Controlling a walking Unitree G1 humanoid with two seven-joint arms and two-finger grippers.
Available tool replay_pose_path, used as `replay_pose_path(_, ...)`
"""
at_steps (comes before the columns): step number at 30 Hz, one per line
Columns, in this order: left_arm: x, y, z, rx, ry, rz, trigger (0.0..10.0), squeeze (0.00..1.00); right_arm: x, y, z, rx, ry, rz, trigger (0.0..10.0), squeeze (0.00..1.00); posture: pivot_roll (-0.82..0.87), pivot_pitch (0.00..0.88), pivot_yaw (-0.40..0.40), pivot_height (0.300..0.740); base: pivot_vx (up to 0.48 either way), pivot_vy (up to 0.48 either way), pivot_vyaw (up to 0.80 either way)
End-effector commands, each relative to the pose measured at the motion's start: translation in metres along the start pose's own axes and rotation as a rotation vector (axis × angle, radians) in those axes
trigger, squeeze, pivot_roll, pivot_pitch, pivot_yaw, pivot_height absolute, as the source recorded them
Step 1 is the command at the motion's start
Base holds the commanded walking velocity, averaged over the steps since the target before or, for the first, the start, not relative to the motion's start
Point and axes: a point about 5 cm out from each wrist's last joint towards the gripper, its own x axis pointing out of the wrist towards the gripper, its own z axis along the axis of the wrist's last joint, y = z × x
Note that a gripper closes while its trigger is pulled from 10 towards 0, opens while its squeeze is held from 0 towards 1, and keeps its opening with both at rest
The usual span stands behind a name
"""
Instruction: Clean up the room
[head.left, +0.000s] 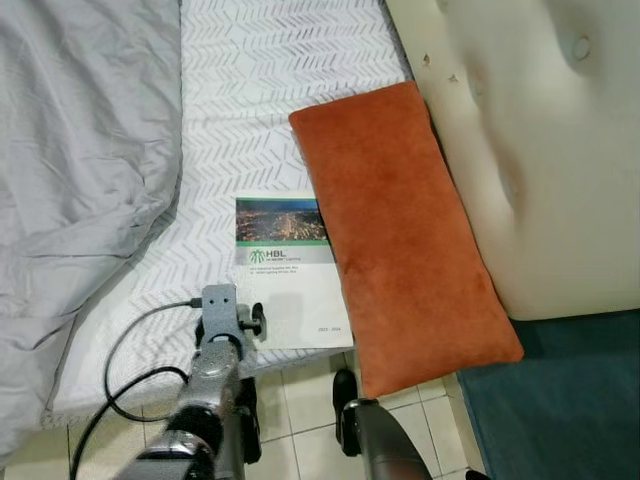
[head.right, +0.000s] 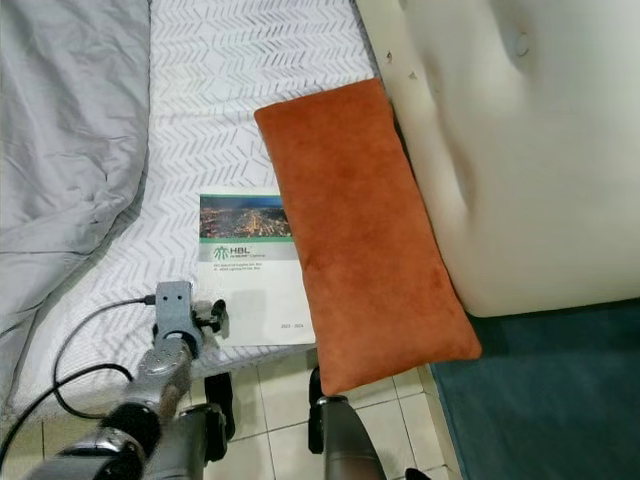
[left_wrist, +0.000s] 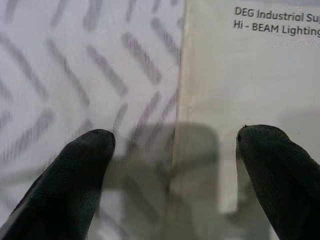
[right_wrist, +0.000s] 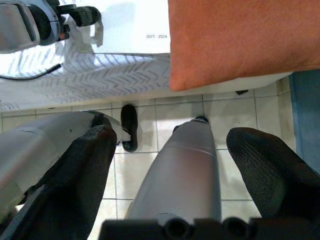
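- Cushion (head.left: 400, 235): burnt orange, plain
- Booklet (head.left: 290, 275): white cover with a dark city photo on top, a green band under it and green lettering
- Bed sheet (head.left: 250, 110): white with a grey chevron pattern
- Blanket (head.left: 80, 170): plain light grey
- Headboard (head.left: 540, 150): cream
- Rug (head.left: 560, 410): dark teal
- Floor (head.left: 300, 410): pale tiles with darker grout lines
- Left claw (left_wrist: 172, 150): black fingers (left_wrist: 75, 175)
- Right claw (right_wrist: 172, 155): black fingers (right_wrist: 265, 165), on a silver arm
- Cable (head.left: 120, 380): black

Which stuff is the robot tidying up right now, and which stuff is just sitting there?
In the job:
- white HBL booklet with a city photo
- open left tool, over the booklet's edge

Just sitting there:
- long orange velvet cushion
- crumpled grey blanket
- cream padded headboard
- white zigzag-patterned sheet
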Motion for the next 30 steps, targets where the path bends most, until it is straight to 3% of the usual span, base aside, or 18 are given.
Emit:
replay_pose_path(1, -0.017, -0.003, -0.052, -0.041, 0.191, 0.021, 10.0, 0.00, -0.003, -0.001, -0.011, 0.007, 0.065, 0.003, 10.0, 0.00, -0.35, 0.720, -0.102, 0.740, 0.000, 0.000, 0.00)
replay_pose_path(3, -0.023, -0.025, -0.058, -0.176, 0.213, 0.023, 10.0, 0.00, -0.002, -0.002, -0.011, 0.005, 0.065, 0.004, 10.0, 0.00, -0.34, 0.715, -0.103, 0.740, 0.000, 0.000, 0.00)
replay_pose_path(4, -0.023, -0.025, -0.058, -0.176, 0.213, 0.023, 10.0, 0.00, -0.002, -0.002, -0.011, 0.005, 0.065, 0.004, 10.0, 0.00, -0.34, 0.715, -0.103, 0.740, 0.000, 0.000, 0.00)
replay_pose_path(6, -0.034, -0.056, -0.067, -0.282, 0.257, -0.006, 10.0, 0.00, -0.002, -0.002, -0.012, 0.004, 0.065, 0.007, 10.0, 0.00, -0.34, 0.715, -0.104, 0.740, 0.000, 0.000, 0.00)
replay_pose_path(9, -0.045, -0.078, -0.076, -0.330, 0.303, -0.024, 10.0, 0.00, -0.002, -0.001, -0.013, 0.005, 0.068, 0.010, 10.0, 0.00, -0.35, 0.711, -0.103, 0.740, 0.000, 0.000, 0.00)
replay_pose_path(16, -0.058, -0.084, -0.080, -0.318, 0.299, 0.031, 10.0, 0.00, -0.003, -0.002, -0.014, 0.004, 0.076, 0.013, 10.0, 0.00, -0.34, 0.708, -0.097, 0.740, 0.000, 0.000, 0.00)
replay_pose_path(20, -0.067, -0.084, -0.055, -0.276, 0.190, 0.051, 10.0, 0.00, 0.000, -0.004, -0.014, 0.002, 0.069, 0.012, 10.0, 0.00, -0.33, 0.702, -0.087, 0.740, 0.000, 0.000, 0.00)
replay_pose_path(24, -0.088, -0.084, -0.016, -0.227, 0.070, 0.005, 10.0, 0.00, 0.001, -0.002, -0.013, 0.007, 0.059, 0.018, 10.0, 0.00, -0.32, 0.695, -0.080, 0.740, 0.000, 0.000, 0.00)
replay_pose_path(30, -0.099, -0.082, 0.009, -0.184, 0.029, -0.044, 10.0, 0.00, 0.001, -0.001, -0.013, 0.012, 0.057, 0.027, 10.0, 0.00, -0.32, 0.685, -0.076, 0.740, 0.000, 0.000, 0.00)
